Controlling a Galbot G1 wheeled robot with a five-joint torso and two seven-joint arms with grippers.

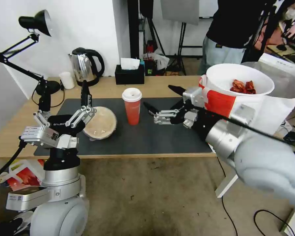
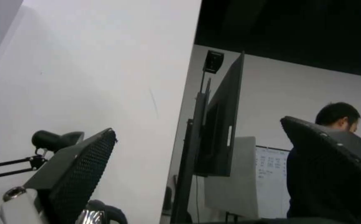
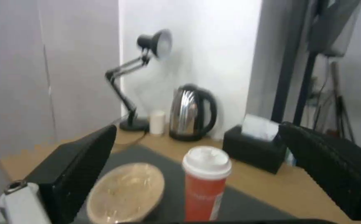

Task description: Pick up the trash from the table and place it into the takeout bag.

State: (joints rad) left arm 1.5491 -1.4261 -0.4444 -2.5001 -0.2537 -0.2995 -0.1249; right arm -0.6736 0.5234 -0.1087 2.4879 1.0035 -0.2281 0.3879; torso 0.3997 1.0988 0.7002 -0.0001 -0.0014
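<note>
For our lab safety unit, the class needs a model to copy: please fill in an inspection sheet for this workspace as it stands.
Surface: light-wood table bearing a dark mat.
Job's things: beige lidded bowl tilted on the mat beside the left end effector; red cup upright mid-mat; white bowl of shells resting atop the takeout bag.
Clutter: lamp, kettle, small white cup, tissue box along the far edge.
End effectors: left open, empty, pointing up; right end effector open, empty, beside the red cup.
Cables: lamp cord on the table; loose cable on the floor.
Surroundings: person standing behind the table.
</note>
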